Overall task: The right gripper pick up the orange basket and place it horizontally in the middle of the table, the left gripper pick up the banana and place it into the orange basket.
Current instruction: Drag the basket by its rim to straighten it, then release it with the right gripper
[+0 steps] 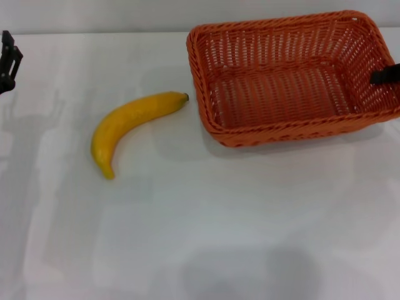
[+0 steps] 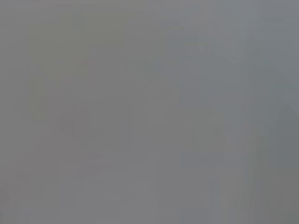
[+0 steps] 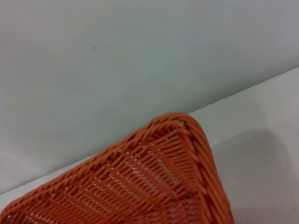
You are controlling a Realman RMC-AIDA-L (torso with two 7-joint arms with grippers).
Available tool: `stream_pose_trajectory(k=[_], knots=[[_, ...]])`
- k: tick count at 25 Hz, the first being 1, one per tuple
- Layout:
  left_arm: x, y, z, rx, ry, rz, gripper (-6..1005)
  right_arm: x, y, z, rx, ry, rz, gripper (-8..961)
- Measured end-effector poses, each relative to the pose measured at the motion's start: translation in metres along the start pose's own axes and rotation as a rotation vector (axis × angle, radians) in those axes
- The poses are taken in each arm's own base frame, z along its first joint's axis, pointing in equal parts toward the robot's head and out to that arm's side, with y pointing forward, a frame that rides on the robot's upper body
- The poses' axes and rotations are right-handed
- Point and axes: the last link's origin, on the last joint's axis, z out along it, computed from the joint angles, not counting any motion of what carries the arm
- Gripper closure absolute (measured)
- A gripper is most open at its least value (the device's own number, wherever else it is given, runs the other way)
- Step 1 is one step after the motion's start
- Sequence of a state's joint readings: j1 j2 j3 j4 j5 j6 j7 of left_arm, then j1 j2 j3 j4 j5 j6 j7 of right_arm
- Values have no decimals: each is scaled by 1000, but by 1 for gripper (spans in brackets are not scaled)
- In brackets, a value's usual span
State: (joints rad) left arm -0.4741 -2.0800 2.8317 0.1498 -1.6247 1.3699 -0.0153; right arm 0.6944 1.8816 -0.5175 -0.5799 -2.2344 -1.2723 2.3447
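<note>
While no writing or labels show anywhere, your orange basket sits empty at the far right of the white desk, long side across. Banana lies on the desk just left of it, dark tip near the basket's corner, not touching. Right hand pokes over the basket's right rim; left hand at far left edge; can't tell the right's grip, the left is open and empty.

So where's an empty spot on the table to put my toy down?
The big bare patch of table nearest the camera, below the banana and orange basket, is free. The narrow gap between banana tip and basket is tight. The grippers sit at the far edges.
</note>
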Motion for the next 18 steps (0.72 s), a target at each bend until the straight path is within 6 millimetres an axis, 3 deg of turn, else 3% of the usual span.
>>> stream_pose_trajectory(k=[18], knots=[[1, -1, 2, -5, 5, 11, 140, 10, 3, 8, -9, -25, 1, 672]])
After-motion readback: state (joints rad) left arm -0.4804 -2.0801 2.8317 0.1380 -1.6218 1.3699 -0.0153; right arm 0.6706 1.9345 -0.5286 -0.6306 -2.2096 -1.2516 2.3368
